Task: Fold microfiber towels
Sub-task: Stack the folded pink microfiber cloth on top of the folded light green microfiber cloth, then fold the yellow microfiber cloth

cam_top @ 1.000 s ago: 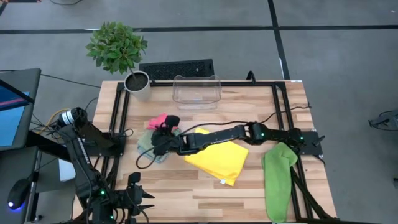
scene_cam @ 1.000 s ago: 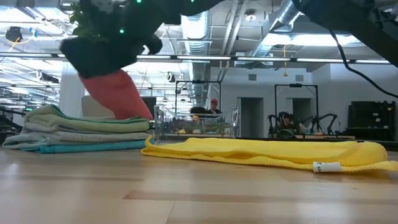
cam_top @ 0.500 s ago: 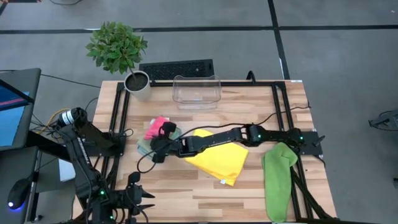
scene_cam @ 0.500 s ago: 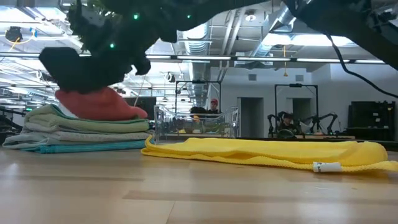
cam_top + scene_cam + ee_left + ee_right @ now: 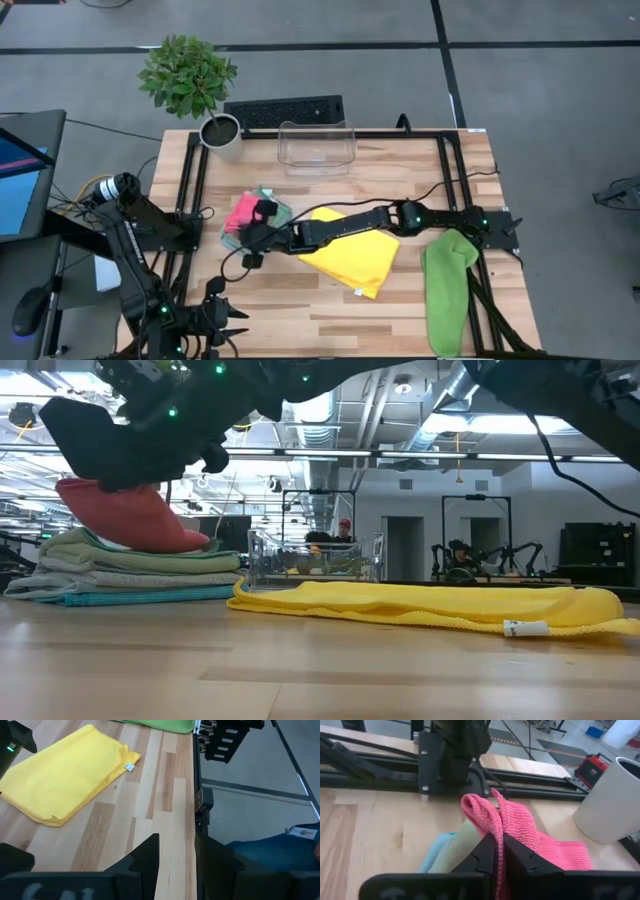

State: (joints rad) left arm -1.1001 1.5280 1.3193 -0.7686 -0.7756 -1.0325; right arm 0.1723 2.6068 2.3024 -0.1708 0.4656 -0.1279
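High view: right gripper (image 5: 252, 236) over stack (image 5: 262, 210) at table's 9 o'clock; low view: pink towel (image 5: 125, 517) bunched on top; right wrist view: fingers (image 5: 482, 854) pinch its fold, risking collapse on release; left gripper (image 5: 222, 313) idles, slightly parted, empty.

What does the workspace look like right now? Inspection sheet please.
Surface: wooden table.
Job's things: pink towel on folded stack; yellow towel mid-table; green towel at right edge.
Clutter: clear bin, potted plant, keyboard.
Grippers: right gripper pinches the pink towel; left gripper idle at front-left corner.
Cables: black cable looped beside the stack.
Surroundings: laptop, mouse left of table.
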